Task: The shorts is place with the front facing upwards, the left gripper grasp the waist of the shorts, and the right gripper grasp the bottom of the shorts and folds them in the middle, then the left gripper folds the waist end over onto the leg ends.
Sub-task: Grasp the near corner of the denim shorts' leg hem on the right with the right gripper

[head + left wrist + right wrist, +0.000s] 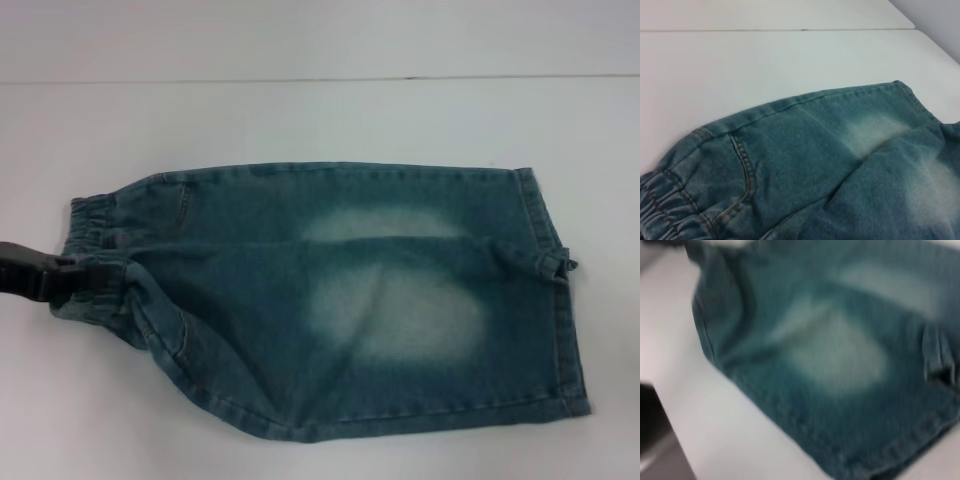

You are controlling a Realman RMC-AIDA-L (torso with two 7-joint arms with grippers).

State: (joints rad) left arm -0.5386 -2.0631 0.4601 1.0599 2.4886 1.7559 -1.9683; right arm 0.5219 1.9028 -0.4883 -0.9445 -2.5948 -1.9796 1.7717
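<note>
- White table (320, 110) lies under the shorts (350, 300), which are not yet folded, pale patches up.
- My left gripper (62, 278) is clamped on the waist of the shorts (95, 250) at my left.
- My right gripper is out of sight.
- Next, I judge: grasp the bottom of the shorts with my right gripper.
- No readable writing or labels.
</note>
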